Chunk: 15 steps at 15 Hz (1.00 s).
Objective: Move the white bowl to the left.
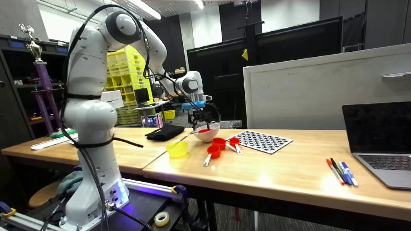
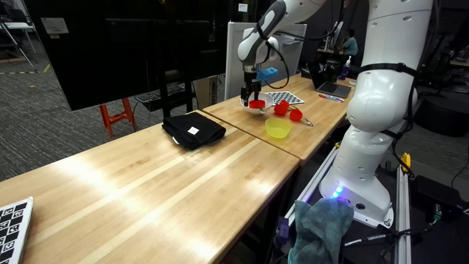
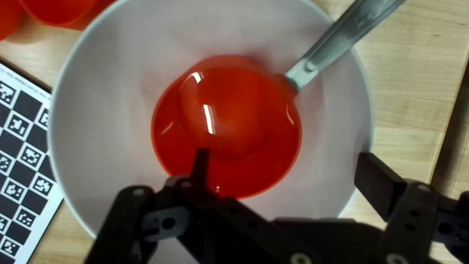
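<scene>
Claw spread astride white bowl rim; red measuring cup inside

The spread pincer hangs over the white bowl, one finger at its right rim in the wrist view, a checkered board to the left, a red cup inside.

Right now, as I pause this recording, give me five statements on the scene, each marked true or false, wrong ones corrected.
1. The round white bowl holds a metal-handled red cup. True.
2. The black end effector is shut. False: its fingers stand apart.
3. The translucent yellow cup stands inside the bowl. False: it stands on the wooden table.
4. The grey laptop is open. True.
5. A flat black-and-white patterned board lies beside the bowl. True.
</scene>
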Each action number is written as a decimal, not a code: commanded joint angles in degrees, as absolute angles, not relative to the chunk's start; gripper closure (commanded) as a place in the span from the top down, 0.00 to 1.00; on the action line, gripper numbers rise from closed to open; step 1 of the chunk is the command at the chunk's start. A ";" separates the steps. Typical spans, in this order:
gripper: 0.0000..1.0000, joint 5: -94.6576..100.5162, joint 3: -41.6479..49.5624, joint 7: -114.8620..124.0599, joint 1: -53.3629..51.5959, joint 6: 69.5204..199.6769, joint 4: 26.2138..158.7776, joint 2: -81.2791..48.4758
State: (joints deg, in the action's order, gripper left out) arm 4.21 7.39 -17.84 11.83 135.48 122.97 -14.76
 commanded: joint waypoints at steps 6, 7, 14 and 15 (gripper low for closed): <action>1.00 0.73 6.50 -21.87 12.96 133.07 119.13 -17.06; 1.00 0.38 6.53 -22.08 13.07 133.04 119.13 -16.92; 1.00 0.00 6.41 -21.15 12.56 132.94 118.56 -17.00; 1.00 -0.01 6.24 -20.99 12.41 132.84 118.67 -16.84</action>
State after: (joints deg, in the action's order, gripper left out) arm 0.36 6.96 -21.15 12.56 134.06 118.98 -17.22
